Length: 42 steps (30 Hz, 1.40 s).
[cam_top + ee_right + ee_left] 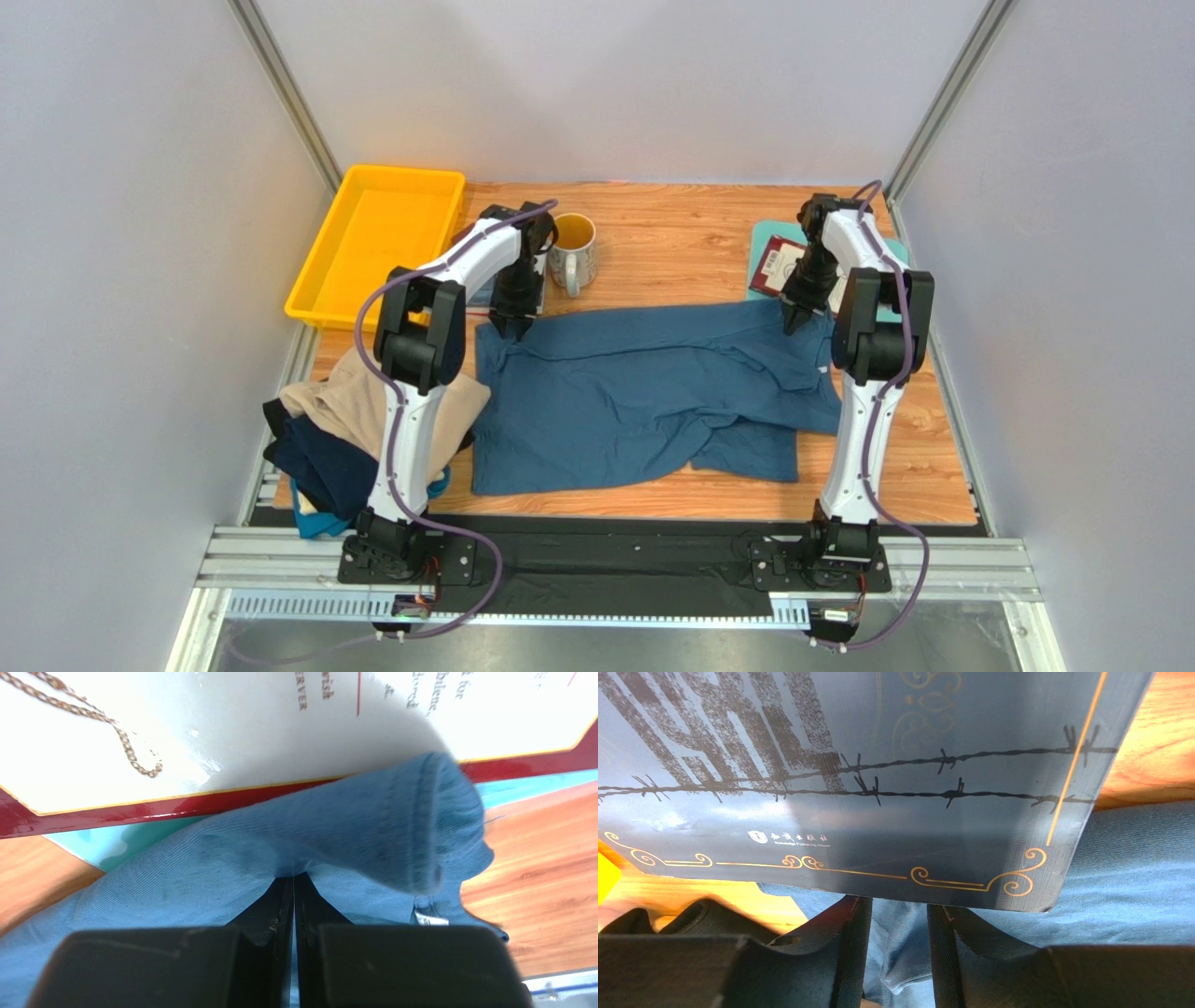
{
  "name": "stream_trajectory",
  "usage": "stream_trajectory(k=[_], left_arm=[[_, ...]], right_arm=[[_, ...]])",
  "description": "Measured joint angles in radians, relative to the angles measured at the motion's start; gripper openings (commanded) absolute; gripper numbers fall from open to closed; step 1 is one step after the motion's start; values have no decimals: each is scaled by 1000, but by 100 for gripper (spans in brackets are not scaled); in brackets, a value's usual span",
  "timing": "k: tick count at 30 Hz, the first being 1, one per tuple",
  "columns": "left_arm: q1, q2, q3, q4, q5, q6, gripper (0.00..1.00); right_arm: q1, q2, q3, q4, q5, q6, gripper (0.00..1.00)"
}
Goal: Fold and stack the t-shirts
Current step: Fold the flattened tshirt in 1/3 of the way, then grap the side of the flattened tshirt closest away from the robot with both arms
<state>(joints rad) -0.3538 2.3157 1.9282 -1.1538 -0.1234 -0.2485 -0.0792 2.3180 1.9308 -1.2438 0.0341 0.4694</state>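
The big teal-blue cotton t-shirt (631, 399) lies crumpled on the wooden counter (701, 231) just in front of the ceramic mug (572, 252). The left fingers (508, 325), right beside that mug, stand narrowly apart over a shirt corner gripping nothing, while the right fingers (795, 319), well off to the mug's right, are pinched on a bunched hem. My worry: with only one corner held, any pull probably drags the shirt skewed, and a grab on the left could snag the dark blue gold-trimmed book (843, 777) by the mug or knock the mug over.

A robot lab test cell: plain grey panel walls (126, 280), aluminium rail (617, 560), wooden table (673, 238).
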Motion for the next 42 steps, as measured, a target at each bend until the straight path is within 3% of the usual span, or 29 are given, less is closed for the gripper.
stream_trajectory(k=[6, 11, 20, 25, 32, 37, 42], left_arm=[[0, -76, -93, 53, 10, 9, 45], [0, -261, -204, 82, 12, 10, 50], [0, -483, -243, 97, 43, -19, 52], [0, -496, -323, 98, 68, -37, 52], [0, -504, -384, 106, 114, -58, 51], [0, -519, -409, 119, 137, -62, 51], [0, -523, -432, 128, 156, -62, 50]], right_arm=[[-14, 6, 29, 16, -45, -16, 31], [-17, -117, -87, 72, -118, -31, 47], [-7, -565, -315, 94, -158, -28, 57], [-6, -727, -606, 117, -183, -27, 64], [-6, -857, -971, 106, -226, -26, 70], [-6, -992, -1040, 98, -228, -27, 73], [-2, -934, -1042, 92, -208, -23, 73]])
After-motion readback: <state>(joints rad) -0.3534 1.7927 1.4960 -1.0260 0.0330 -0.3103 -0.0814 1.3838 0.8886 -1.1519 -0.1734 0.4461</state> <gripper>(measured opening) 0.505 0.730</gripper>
